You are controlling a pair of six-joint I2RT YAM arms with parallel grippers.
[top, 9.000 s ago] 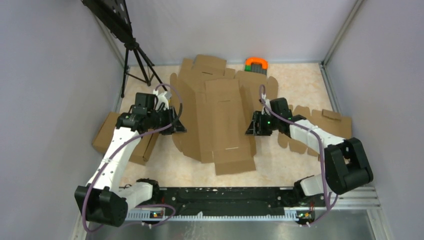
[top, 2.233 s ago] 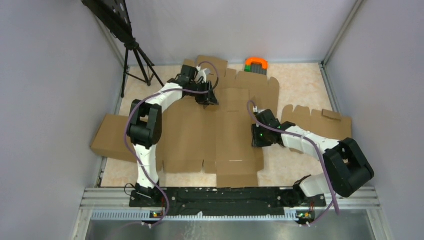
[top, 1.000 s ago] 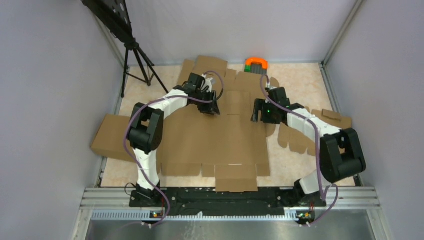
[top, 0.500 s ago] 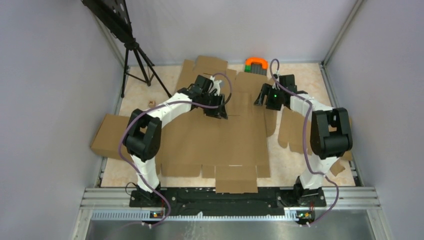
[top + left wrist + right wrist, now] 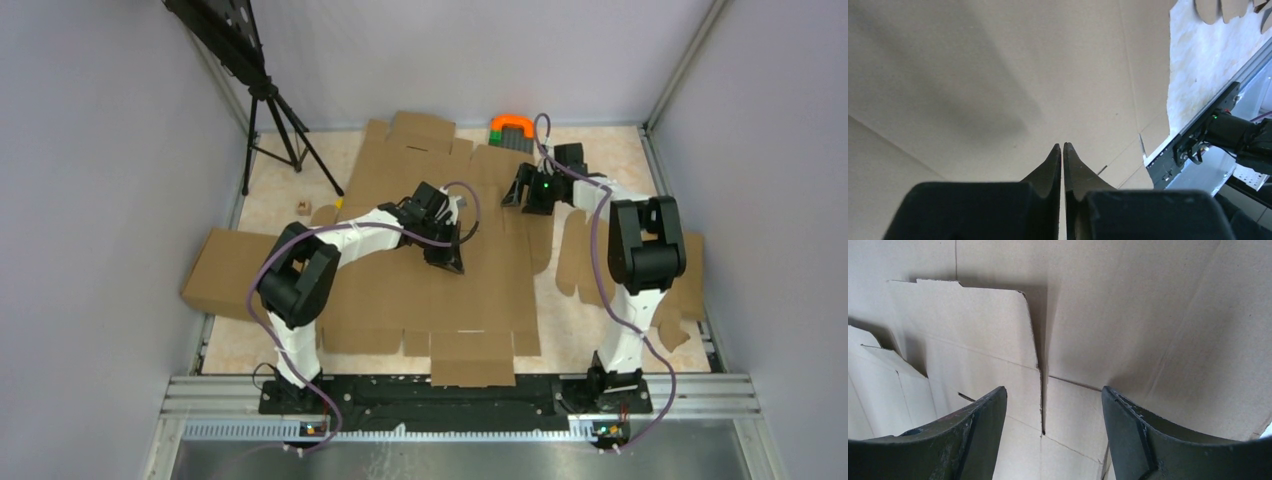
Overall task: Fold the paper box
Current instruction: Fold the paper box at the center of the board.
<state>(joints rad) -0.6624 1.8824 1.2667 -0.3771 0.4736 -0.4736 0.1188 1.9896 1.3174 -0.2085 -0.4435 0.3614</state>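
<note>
Paper box (image 5: 400, 290) lies flat on the tabletop (image 5: 565, 340). My left claw (image 5: 452, 258) is pinched together, empty, over its middle; right claw (image 5: 520, 195) is apart at the far-right flaps. Light cardboard, bendy at the creases, so I'd grab flap edges.

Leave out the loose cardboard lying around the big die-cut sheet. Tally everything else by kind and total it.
Large brown corrugated cardboard die-cut sheet: 1
White-and-black robot arms: 2, left and right
Black tripod stand: 1
Orange-and-green object: 1
Small yellow object: 1
Small tan block: 1
Total: 7
</note>
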